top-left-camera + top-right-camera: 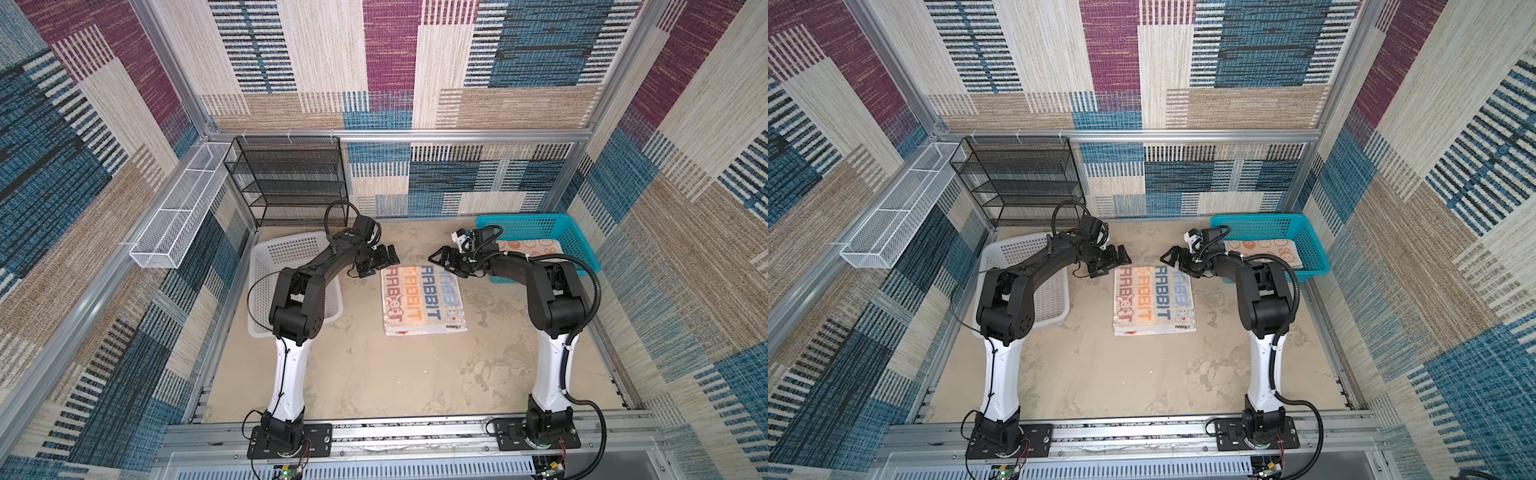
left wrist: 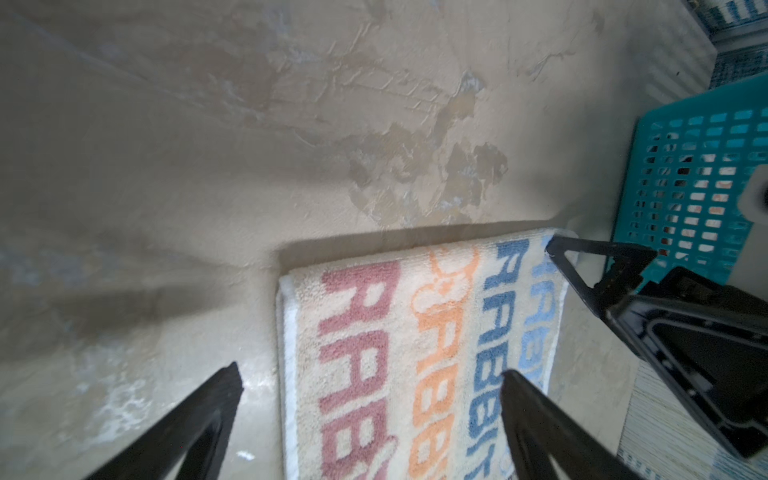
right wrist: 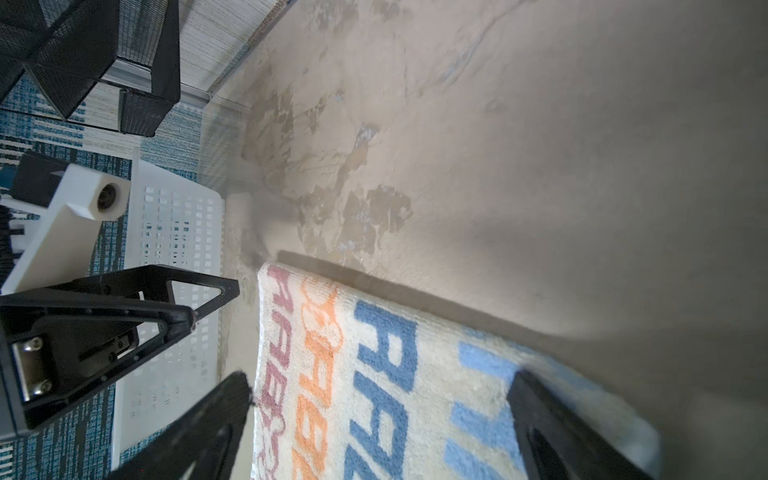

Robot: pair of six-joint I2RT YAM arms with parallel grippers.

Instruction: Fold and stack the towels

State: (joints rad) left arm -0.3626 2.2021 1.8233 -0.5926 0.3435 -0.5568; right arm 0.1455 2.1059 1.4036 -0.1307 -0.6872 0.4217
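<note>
A cream towel with large "RABBIT" lettering lies flat mid-table, with layered edges showing along its near side. A second towel with orange rabbits rests inside the teal basket. My left gripper hovers open at the lettered towel's far left corner. In the left wrist view the left gripper straddles the towel. My right gripper is open at the far right corner. In the right wrist view the right gripper spans the towel. Neither holds anything.
A white plastic basket stands left, partly under the left arm. The teal basket is at the back right. A black mesh shelf stands at the back left, and a white wire tray hangs on the left wall.
</note>
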